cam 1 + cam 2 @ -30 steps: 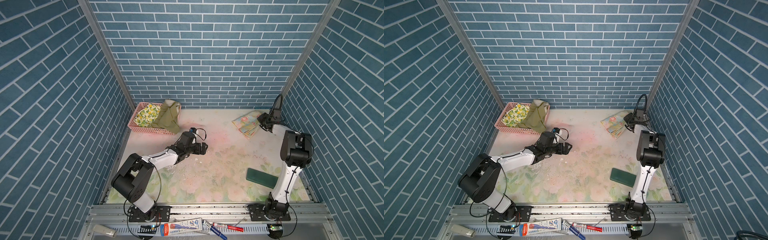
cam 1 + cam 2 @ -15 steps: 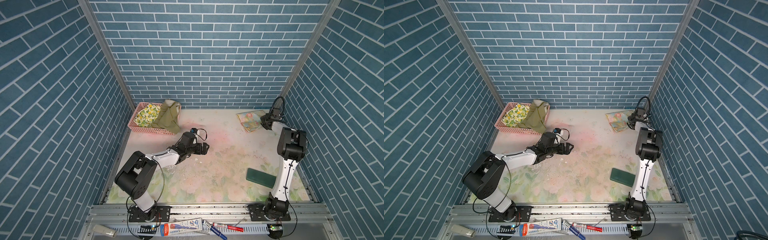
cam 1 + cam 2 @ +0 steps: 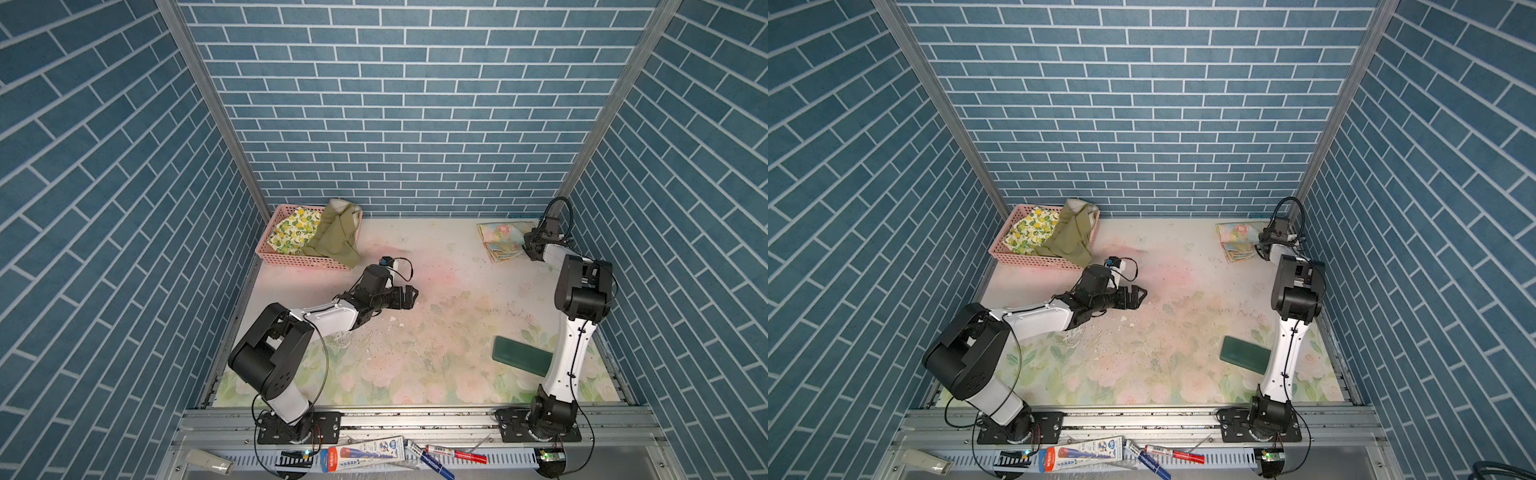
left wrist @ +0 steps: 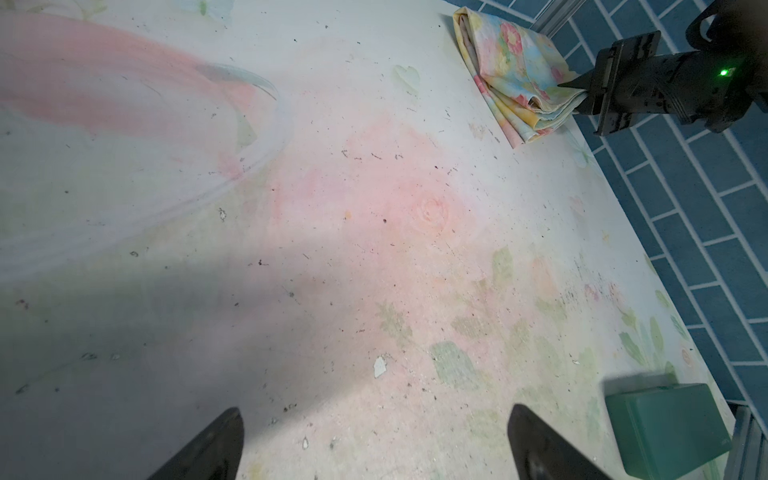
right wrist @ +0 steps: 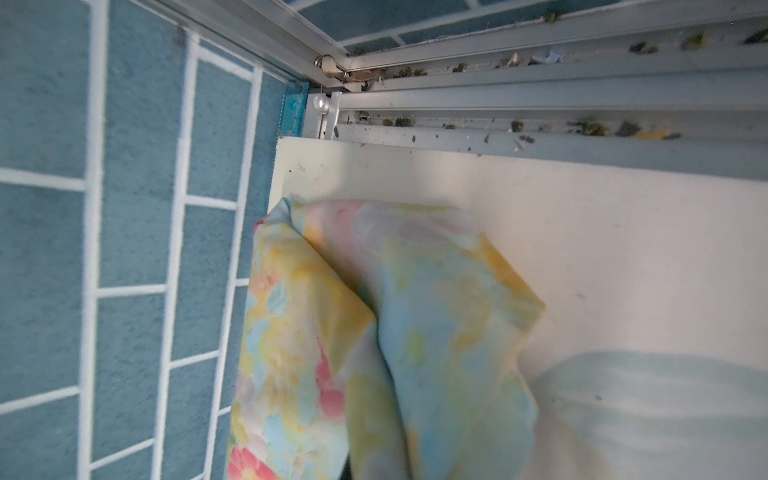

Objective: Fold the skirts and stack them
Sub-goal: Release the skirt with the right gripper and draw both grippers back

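Note:
The pastel floral skirt [image 3: 500, 241] [image 3: 1237, 243] lies folded at the table's back right corner. My right gripper [image 3: 527, 246] [image 3: 1261, 247] is shut on its right edge, as the left wrist view shows [image 4: 579, 97]. In the right wrist view the floral skirt [image 5: 415, 332] fills the jaw area and hides the fingers. The olive green skirt [image 3: 334, 237] [image 3: 1069, 239] hangs over the rim of the pink basket [image 3: 299, 261], with the lemon skirt [image 3: 293, 230] [image 3: 1030, 228] inside. My left gripper [image 3: 411, 297] [image 4: 374, 419] hovers open and empty over the mid table.
A dark green flat block [image 3: 521, 356] [image 4: 665, 428] lies front right beside the right arm's base link. Brick walls close in on three sides, and the floral skirt sits close to the back and right walls. Tools lie on the front rail [image 3: 415, 453].
My right gripper has carried the floral skirt a little further back and right into the corner. The left arm has stayed almost still, still open.

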Controlling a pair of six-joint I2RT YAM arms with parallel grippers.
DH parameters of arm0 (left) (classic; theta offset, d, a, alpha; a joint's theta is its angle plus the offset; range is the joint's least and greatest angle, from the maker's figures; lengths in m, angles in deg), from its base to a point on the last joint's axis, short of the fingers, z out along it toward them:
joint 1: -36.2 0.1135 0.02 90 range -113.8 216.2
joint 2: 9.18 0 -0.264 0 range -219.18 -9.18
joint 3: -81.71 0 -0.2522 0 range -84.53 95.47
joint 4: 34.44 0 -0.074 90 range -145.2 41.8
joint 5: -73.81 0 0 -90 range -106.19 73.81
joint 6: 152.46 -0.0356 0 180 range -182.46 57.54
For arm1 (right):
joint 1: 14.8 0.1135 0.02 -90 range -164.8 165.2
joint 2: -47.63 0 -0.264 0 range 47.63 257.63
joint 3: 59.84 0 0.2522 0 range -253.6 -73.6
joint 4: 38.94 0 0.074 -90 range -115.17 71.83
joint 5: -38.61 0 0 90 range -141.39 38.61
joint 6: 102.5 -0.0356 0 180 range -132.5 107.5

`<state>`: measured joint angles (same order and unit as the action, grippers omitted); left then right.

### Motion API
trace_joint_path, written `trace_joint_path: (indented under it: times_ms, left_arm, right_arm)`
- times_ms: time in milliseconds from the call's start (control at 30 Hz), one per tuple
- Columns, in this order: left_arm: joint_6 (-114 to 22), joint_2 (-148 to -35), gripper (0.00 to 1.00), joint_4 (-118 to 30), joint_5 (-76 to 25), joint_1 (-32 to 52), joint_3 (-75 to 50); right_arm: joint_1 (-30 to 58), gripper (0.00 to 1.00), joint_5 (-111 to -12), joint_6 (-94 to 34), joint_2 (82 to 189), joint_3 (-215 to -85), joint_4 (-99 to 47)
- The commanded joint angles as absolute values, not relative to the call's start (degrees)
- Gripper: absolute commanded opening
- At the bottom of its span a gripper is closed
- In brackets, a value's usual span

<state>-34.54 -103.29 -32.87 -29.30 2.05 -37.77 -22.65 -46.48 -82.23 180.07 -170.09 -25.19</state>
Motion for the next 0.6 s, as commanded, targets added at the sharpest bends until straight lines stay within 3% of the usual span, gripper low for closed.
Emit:
trace_joint_path:
  times_ms: [0, 33, 67, 167, 200, 267, 567]
  left_arm:
    - [-33.9, -102.2, 1.00, -31.7, -28.9, 1.8, -38.6]
    - [-33.7, -102.1, 1.00, -31.5, -28.9, 1.8, -38.7]
    - [-33.6, -102.1, 1.00, -31.4, -28.9, 1.8, -38.8]
    - [-33.6, -102.2, 1.00, -31.8, -28.8, 1.8, -38.6]
    - [-33.6, -102.2, 1.00, -32.2, -28.7, 1.8, -38.4]
    - [-33.1, -102.3, 1.00, -33.1, -28.5, 1.8, -37.8]
    - [-34.6, -97.5, 1.00, -48.5, -20.0, 1.8, -31.9]
  right_arm:
    - [-22.2, 0.00, -45.0, -85.1, 180.1, -170.2, -21.2]
    - [-22.2, 0.08, -45.3, -84.9, 180.0, -170.7, -19.9]
    - [-22.1, 0.26, -45.5, -84.4, 179.7, -170.9, -18.4]
    - [-22.3, 0.61, -45.7, -82.5, 177.6, -170.1, -14.4]
    - [-22.4, 0.77, -45.4, -81.7, 176.5, -169.7, -12.6]
    - [-22.4, 0.95, -44.7, -79.9, 174.1, -168.3, -10.3]
    - [-23.6, 0.99, -40.6, -66.5, 162.2, -161.2, -0.8]
